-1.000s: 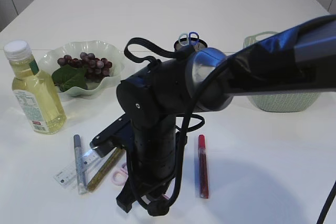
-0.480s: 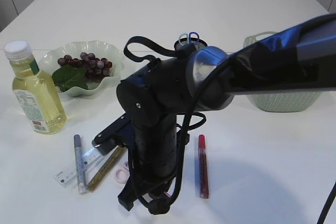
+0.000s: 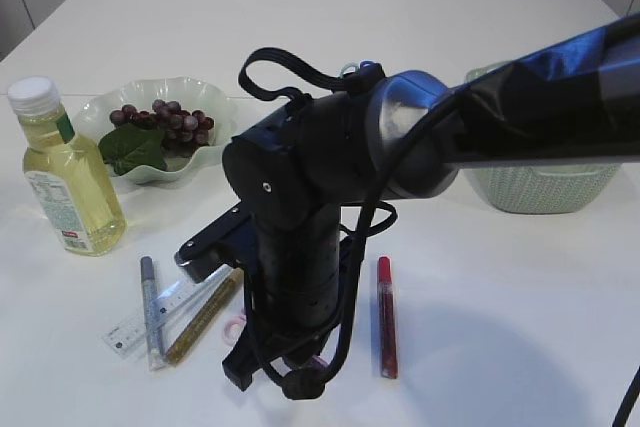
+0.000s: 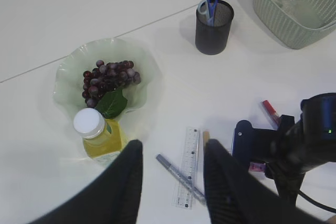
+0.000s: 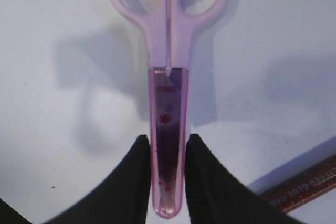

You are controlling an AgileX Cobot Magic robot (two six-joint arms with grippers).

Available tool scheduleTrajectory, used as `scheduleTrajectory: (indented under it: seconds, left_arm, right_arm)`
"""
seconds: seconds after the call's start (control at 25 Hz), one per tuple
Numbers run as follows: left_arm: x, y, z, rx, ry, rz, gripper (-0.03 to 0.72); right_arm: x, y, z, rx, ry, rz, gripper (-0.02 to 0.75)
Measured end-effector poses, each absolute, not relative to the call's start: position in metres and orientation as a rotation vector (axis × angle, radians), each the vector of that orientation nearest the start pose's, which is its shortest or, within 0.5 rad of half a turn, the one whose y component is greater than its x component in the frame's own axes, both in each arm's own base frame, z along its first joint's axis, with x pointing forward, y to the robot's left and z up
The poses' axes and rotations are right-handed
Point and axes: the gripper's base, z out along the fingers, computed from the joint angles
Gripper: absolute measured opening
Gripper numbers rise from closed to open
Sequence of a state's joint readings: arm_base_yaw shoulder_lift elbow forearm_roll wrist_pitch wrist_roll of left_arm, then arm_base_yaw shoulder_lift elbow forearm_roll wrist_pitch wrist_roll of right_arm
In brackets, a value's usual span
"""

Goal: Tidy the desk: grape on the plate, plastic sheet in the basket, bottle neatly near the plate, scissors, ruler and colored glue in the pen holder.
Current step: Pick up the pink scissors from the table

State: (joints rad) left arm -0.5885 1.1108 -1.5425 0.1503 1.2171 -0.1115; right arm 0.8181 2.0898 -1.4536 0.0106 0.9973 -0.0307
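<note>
Smooth white tabletop (image 3: 520, 327) runs under everything. On it, the right gripper (image 5: 167, 171) has its two black, rounded fingers pressed against either side of the pink scissors (image 5: 168, 103), pinching the translucent pink blade sheath between them; the glossy looped handles lie beyond the fingertips. A dark red glue stick (image 5: 310, 182) lies just off to the right of those jaws. The left gripper (image 4: 170, 182) hangs high with its matte black jaws spread and nothing between them. Past its fingertips lie the clear plastic ruler (image 4: 187, 166) and a slim grey pen (image 4: 178, 177), the pen lying across the ruler. Farther out sit the ruffled pale green plate (image 4: 68, 72) holding dark grapes (image 4: 107, 77), the yellow bottle (image 4: 100, 137) just beside the plate, the black mesh pen holder (image 4: 213, 27) and the woven green basket (image 4: 294, 9).
</note>
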Motion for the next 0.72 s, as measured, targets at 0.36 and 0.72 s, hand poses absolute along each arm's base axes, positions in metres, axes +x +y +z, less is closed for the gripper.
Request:
scheduleTrajectory:
  seconds: [0.36, 0.72]
  left_arm:
    - [0.1623, -0.093, 0.4782, 0.521, 2.207, -0.184, 0.29]
    - [0.1623, -0.0931, 0.4781, 0.521, 2.207, -0.187, 0.29]
  right_arm:
    - [0.2745, 0.2925, 0.146, -1.283, 2.841, 0.008, 0.188]
    - [0.272, 0.2891, 0.1446, -1.306, 2.879, -0.03, 0.188]
